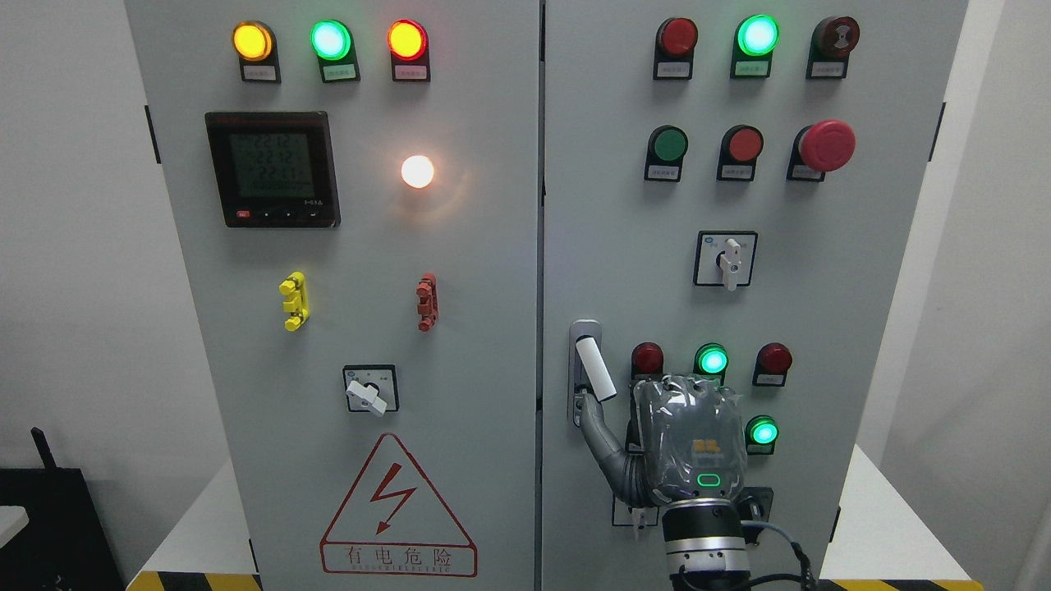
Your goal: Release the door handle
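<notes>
The right hand [688, 443] is raised against the right cabinet door [821, 328], its thumb [598, 431] extended to the lower end of the white door handle [594, 368] at the door's left edge. Remaining fingers: cannot tell.

Matt grey metal cabinet [493, 328], glossy plastic-wrapped hand [690, 435]
</notes>
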{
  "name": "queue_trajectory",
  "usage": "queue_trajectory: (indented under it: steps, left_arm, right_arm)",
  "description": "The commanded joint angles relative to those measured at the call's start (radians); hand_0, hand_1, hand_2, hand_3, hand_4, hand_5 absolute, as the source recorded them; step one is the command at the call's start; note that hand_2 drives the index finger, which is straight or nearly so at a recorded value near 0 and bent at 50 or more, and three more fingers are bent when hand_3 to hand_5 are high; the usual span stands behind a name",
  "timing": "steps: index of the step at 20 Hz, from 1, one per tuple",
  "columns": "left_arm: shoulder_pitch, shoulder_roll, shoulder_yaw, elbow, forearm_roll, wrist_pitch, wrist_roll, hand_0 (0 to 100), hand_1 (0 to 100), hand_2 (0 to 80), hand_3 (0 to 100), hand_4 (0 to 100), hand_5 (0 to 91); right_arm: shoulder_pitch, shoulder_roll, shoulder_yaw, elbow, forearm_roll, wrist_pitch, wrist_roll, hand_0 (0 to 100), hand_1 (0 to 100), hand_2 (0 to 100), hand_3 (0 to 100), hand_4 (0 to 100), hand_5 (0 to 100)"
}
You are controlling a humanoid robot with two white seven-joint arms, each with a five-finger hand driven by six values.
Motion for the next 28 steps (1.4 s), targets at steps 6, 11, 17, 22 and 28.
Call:
queue_trajectory:
  steps: [6, 11, 17, 22, 28]
  left_arm:
    - [-0.003, 0.000, 0.002, 0.009, 0.000, 0.001, -0.001, 12, 39, 0.0, 0, 0, 0.0]
    - [-0.002, 0.000, 0.002, 0.009, 0.000, 0.001, -0.001, 12, 39, 0.0, 0, 0, 0.0]
    - [-0.003, 0.000, 0.002, 0.009, 0.000, 0.001, -0.001, 12, 39, 0.0, 0, 0, 0.0]
    - [-0.003, 0.000, 0.002, 0.009, 0.000, 0.001, -0.001, 12, 39, 0.0, 0, 0, 0.0]
    - [-0.003, 0.000, 0.002, 0.009, 0.000, 0.001, -0.001, 12, 39, 0.0, 0, 0, 0.0]
  right_arm:
    - [0.000, 0.001, -0.007, 0.000, 0.000, -0.001, 0.000, 51, 12, 99, 100, 100, 98]
    - [-0.001, 0.001, -0.007, -0.001, 0.000, -0.001, 0.000, 52, 12, 99, 100, 100, 98]
    - [-0.001, 0.001, -0.008, -0.003, 0.000, -0.001, 0.000, 52, 12, 99, 100, 100, 98]
    - [-0.003, 0.001, -0.010, -0.003, 0.000, -0.001, 0.000, 52, 12, 99, 100, 100, 98]
    - [-0.003, 0.001, -0.014, -0.003, 0.000, -0.001, 0.000, 52, 12, 99, 100, 100, 98]
